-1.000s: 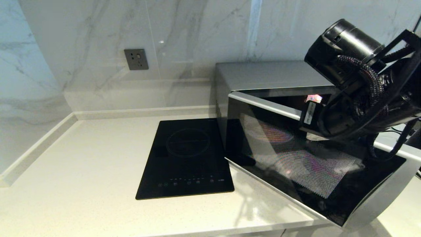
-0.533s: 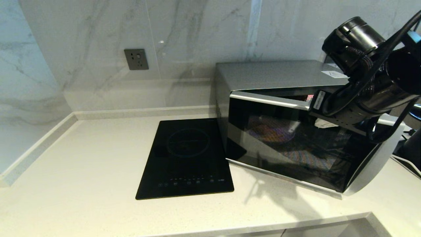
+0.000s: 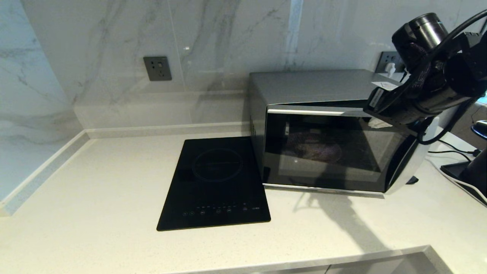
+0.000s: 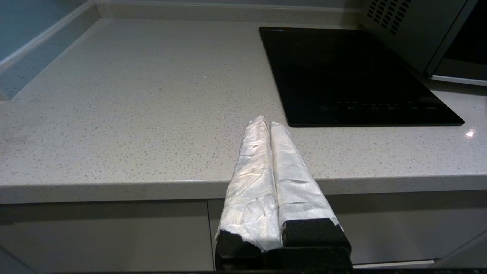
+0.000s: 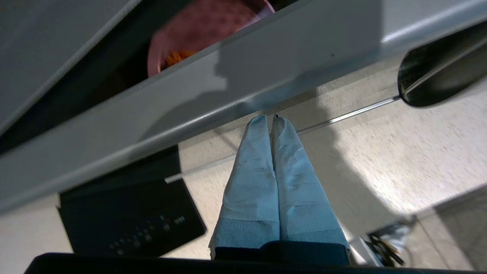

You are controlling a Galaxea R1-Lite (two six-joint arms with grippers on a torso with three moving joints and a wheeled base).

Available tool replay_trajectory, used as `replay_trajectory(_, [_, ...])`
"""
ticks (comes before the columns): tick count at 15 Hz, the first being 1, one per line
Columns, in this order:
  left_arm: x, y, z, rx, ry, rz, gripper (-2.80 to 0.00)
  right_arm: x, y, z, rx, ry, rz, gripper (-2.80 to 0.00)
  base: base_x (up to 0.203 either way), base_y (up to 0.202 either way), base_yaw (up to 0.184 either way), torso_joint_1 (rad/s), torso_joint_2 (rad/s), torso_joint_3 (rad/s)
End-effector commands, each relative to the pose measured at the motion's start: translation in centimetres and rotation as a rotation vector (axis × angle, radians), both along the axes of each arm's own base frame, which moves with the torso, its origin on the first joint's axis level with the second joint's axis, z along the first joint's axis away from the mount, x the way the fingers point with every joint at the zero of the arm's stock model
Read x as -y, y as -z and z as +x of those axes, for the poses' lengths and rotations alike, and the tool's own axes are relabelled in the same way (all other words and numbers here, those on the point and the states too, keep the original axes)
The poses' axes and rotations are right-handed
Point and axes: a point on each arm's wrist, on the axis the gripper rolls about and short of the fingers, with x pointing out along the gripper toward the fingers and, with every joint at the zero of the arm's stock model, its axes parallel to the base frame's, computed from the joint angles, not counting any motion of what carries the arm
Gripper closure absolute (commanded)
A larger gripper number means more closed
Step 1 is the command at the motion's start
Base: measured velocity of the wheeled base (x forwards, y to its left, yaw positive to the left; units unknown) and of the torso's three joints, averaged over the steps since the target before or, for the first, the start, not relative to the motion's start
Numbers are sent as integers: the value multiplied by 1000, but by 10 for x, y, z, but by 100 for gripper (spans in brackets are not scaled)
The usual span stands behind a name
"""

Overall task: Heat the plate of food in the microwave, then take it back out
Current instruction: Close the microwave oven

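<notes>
R tool (image 5: pixel 271 118) pressed closed at microwave (image 3: pixel 323 152) door.

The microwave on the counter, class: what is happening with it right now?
The right hand, fingers pressed together, is at the top edge of the microwave door, which stands nearly shut with a narrow gap. The plate of food sits inside. The left hand is shut and idle near the counter's front edge, beside the black cooktop.

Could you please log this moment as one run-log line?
right gripper: shut, at microwave door top | door: nearly closed | plate of food: inside | left gripper: shut, parked
</notes>
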Motion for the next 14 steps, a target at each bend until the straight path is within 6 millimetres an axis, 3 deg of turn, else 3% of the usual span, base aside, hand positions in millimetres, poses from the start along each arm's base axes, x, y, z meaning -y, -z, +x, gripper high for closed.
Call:
replay_trajectory(1, [0,0,0,-1,-1,-1,0,2,5,14,22,13,21,0,0,0,0,0,0,0])
replay_trajectory(14, [0,0,0,-1,-1,-1,0,12,14,45,123,22,104,0,0,0,0,0,0,0])
